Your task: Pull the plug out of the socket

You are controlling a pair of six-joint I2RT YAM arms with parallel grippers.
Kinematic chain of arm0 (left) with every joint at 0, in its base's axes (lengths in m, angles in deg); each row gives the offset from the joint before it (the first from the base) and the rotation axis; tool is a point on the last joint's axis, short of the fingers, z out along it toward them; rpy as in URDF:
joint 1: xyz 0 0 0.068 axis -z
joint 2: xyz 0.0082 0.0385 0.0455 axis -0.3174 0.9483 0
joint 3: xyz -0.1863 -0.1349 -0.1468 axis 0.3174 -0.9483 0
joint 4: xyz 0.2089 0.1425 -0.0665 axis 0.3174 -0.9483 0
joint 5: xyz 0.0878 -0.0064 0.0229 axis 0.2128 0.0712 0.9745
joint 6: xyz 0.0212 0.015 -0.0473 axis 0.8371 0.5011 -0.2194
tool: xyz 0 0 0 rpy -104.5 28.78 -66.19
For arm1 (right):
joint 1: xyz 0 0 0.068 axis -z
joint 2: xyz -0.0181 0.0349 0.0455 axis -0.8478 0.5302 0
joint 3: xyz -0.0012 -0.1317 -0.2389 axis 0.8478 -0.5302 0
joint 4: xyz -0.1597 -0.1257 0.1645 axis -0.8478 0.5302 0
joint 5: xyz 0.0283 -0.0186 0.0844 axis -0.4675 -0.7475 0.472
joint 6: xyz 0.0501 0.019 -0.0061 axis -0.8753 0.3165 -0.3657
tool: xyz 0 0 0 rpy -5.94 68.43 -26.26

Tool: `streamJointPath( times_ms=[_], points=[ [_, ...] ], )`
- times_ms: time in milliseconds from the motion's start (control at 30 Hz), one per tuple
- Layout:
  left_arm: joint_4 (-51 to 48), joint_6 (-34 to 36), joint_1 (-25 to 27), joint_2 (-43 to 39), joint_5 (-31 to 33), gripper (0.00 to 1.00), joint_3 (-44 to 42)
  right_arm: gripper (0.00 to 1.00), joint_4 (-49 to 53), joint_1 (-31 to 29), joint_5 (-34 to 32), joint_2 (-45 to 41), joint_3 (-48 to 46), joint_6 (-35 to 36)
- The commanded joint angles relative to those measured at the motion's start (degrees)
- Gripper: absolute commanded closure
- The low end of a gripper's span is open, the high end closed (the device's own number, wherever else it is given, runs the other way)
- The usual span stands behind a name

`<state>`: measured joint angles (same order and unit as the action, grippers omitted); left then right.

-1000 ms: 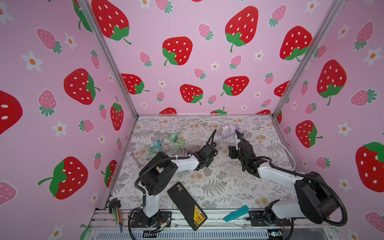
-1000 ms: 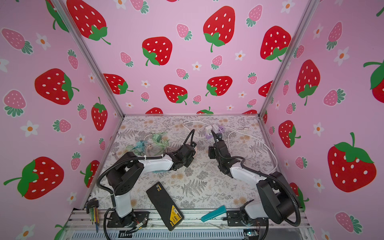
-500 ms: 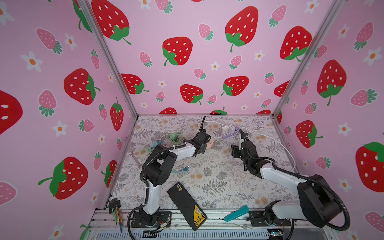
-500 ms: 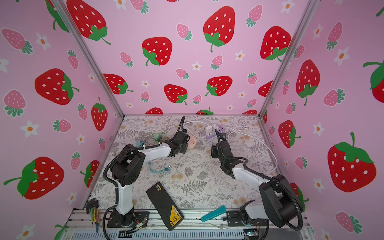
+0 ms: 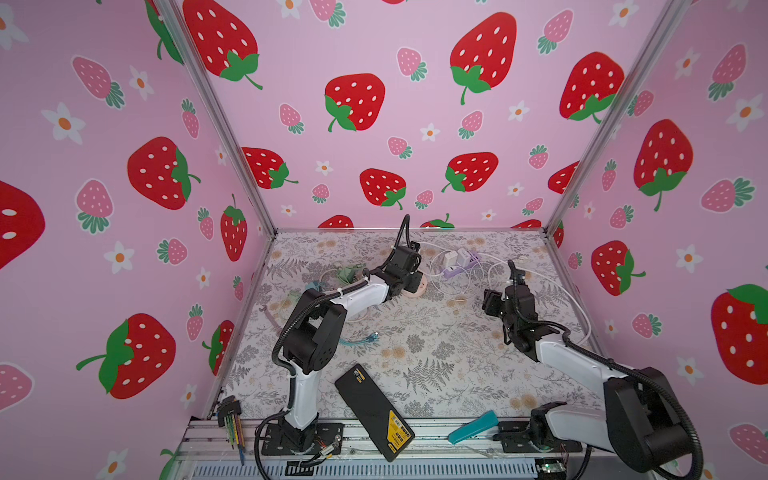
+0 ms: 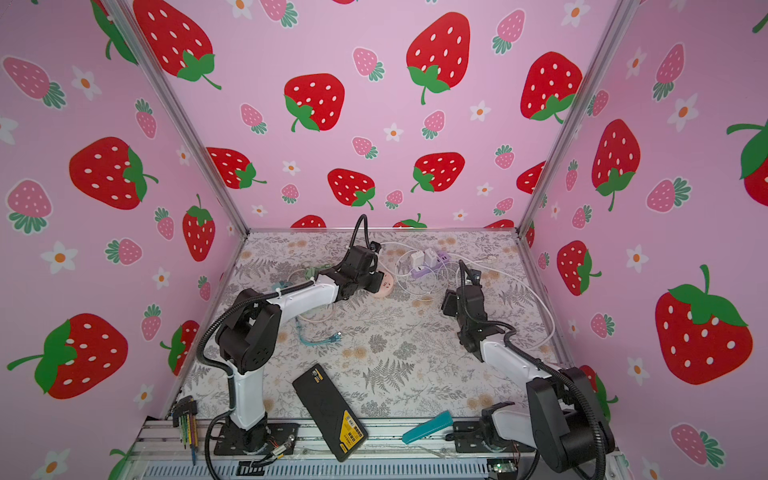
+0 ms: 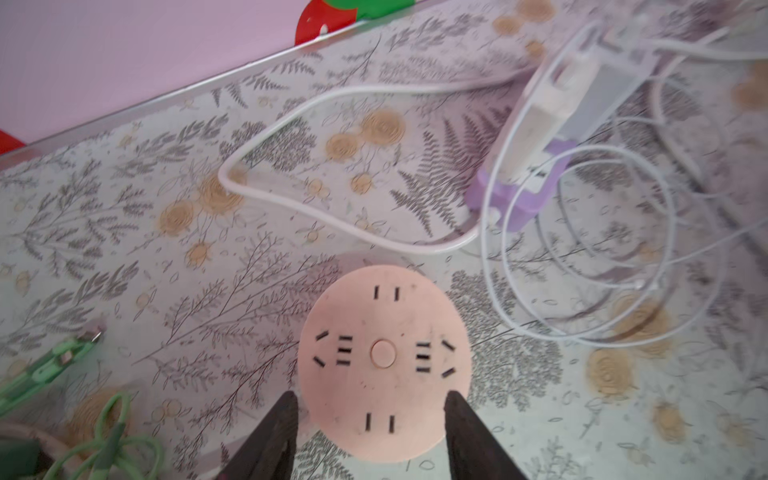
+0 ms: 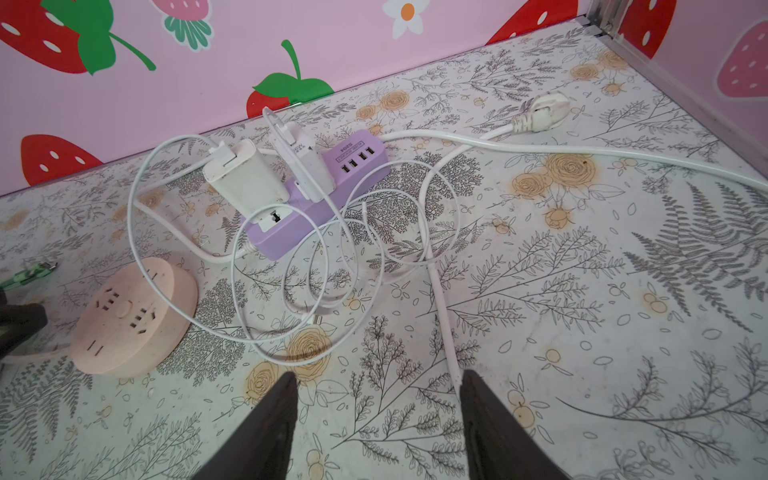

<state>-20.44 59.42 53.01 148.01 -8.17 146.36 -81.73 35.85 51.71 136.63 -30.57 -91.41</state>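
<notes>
Risk, wrong target: the left gripper (image 7: 370,399) stands open with the edge of the pink round socket (image 7: 384,365) between its fingers. All of that socket's slots are empty, so a pull there frees nothing.
Risk, strip lifts: the purple power strip (image 8: 291,232) lies loose on the counter (image 8: 582,291). A tug on a charger with nothing pinning the strip would likely drag the strip along.
Risk, snag: thin white cables (image 8: 316,321) loop over and around the strip, and a finger coming in low could hook one.
Plug: a broad white charger (image 8: 245,178) and a slim white charger (image 8: 307,166) sit side by side, plugged into the top of the strip.
Right gripper (image 8: 378,382): open and empty, well short of the strip. A thick white cord (image 8: 444,320) runs from beside the strip toward one of its fingers.
Left gripper to plug: near the strip but apart from it, and not on either charger.
</notes>
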Motion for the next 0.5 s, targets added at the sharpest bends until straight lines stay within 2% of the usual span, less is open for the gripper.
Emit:
streamJointPath(
  times_ms=[0, 33, 133, 233, 467],
  points=[
    [2.41, 3.52, 0.13, 1.81, -11.28, 0.43, 5.95, 0.36, -1.32, 0.42, 0.28, -1.23, -0.86, -1.64],
    [1.96, 3.72, 0.13, 2.85, -14.12, 0.43, 7.58, 0.36, -1.32, 0.42, 0.26, -1.20, -0.86, -1.64],
    [1.46, 4.49, 0.13, 5.43, -17.30, 0.42, 11.44, 0.36, -1.36, 0.42, 0.34, -1.13, -0.79, -1.60],
    [0.59, 7.09, 0.21, 8.61, -17.82, 0.39, 16.15, 0.36, -1.41, 0.42, 0.69, -1.02, -0.74, -1.61],
    [-9.50, 12.50, -0.30, 19.39, -17.22, 0.37, 34.82, 0.36, -0.97, 0.42, 2.21, 0.72, 0.37, -1.14]
  ],
)
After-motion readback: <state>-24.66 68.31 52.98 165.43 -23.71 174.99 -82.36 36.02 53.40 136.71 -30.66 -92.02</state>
